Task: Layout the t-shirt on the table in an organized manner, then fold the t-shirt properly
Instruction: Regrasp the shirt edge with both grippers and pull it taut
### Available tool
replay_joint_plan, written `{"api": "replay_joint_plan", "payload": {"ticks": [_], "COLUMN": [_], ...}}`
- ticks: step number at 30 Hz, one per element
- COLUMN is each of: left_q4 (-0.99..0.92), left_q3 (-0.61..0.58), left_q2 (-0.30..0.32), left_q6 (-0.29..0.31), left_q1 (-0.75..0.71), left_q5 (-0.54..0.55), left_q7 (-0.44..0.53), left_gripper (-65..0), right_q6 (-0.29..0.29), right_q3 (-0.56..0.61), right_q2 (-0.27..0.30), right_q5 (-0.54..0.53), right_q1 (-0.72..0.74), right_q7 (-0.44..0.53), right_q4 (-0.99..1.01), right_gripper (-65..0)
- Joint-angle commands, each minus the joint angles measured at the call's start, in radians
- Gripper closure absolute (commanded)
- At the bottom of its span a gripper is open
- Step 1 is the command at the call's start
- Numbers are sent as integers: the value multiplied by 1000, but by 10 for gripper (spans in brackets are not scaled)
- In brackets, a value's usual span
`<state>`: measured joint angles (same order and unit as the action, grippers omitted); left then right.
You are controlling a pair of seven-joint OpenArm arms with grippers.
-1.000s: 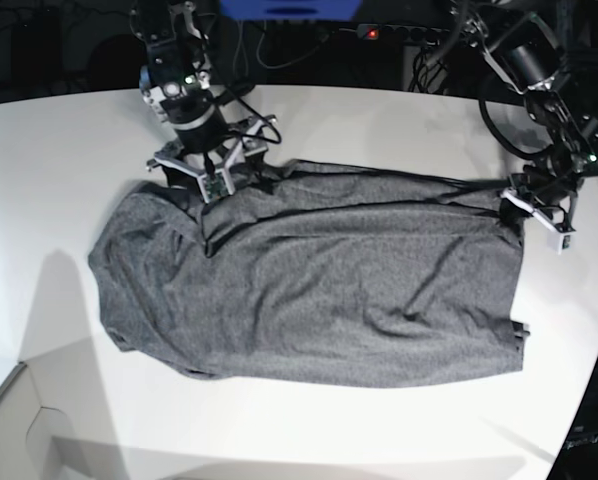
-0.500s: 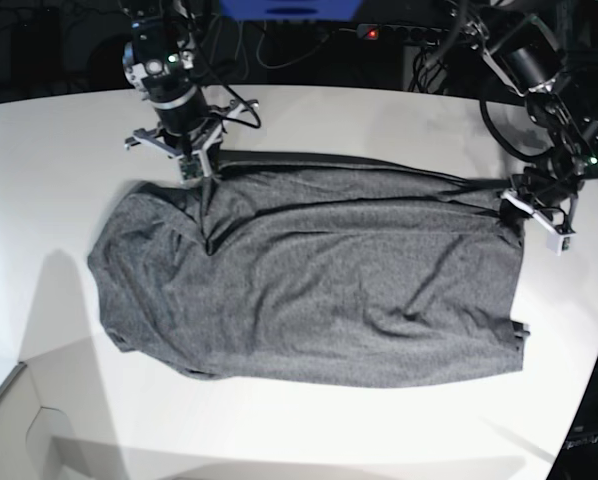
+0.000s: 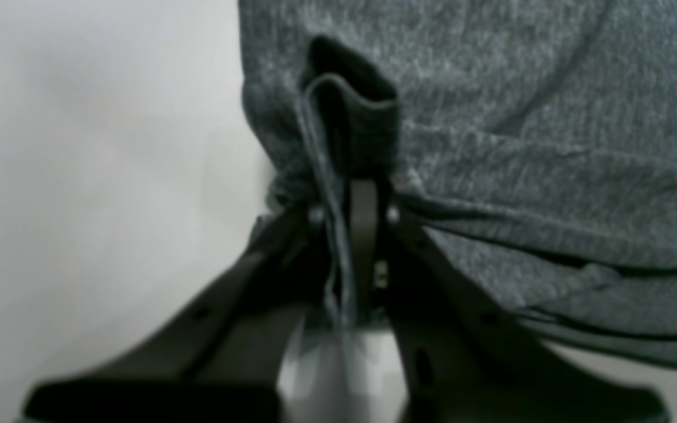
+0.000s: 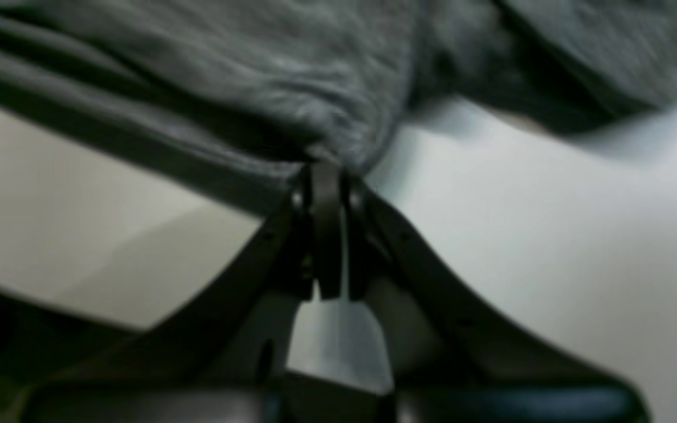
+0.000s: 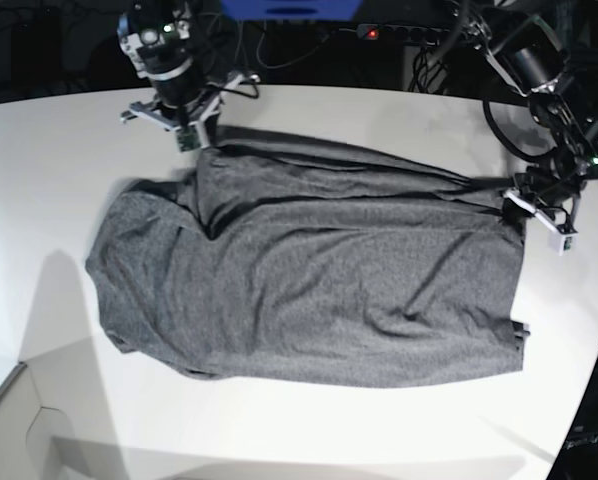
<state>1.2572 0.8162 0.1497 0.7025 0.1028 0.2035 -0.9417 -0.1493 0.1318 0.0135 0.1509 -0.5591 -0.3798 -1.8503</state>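
Fingers [image 3: 362, 202] of the left gripper [image 3: 350, 214] are pinched together on a bunched fold of the t-shirt [image 5: 319, 275], and the right gripper [image 4: 327, 176] is likewise clamped tight on the cloth's edge. That dark heather-grey shirt lies spread across the middle of the table [image 5: 69, 150], a broad white top with a curved far edge; its far edge is drawn taut between the two grips, one at each far corner. Beyond the table the room is dark, with cables, a blue panel [image 5: 289, 8] and a small red light [image 5: 372, 34]. Both wrist views are blurred, and each gripper's own body blocks the lower part of the picture. Only the base view shows the whole shirt, its wrinkles and rumpled near-side corners; only the wrist views show the cloth actually caught between the fingertips, which the base view renders too small to judge.
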Motion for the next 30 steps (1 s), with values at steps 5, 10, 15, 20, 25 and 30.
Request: {"api": "replay_joint_plan", "payload": {"ticks": [5, 10, 15, 20, 25, 30], "left_q4": [11, 59, 88, 88, 88, 88], "left_q3": [1, 1, 18, 94, 98, 99], "left_q2": [14, 14, 14, 14, 44, 47], "left_q6": [-4, -4, -4, -4, -4, -4], "left_q1": [-10, -36, -54, -54, -68, -93], "left_q5": [-25, -25, -25, -25, -25, -23], "left_q7": [-23, -23, -23, -23, -24, -24], "left_gripper": [-2, -2, -2, -1, -1, -1], "right_q6": [6, 9, 10, 10, 10, 10], "right_q3": [59, 76, 68, 67, 68, 68], "right_q2": [23, 30, 36, 36, 36, 36], "right_q5": [-1, -1, -1, -1, -1, 0], "right_q1": [-31, -63, -85, -108, -132, -186], "right_q7": [18, 23, 25, 26, 45, 117], "right_q4": [-22, -12, -13, -12, -13, -12], "right_gripper": [0, 0, 0, 0, 0, 0]}}
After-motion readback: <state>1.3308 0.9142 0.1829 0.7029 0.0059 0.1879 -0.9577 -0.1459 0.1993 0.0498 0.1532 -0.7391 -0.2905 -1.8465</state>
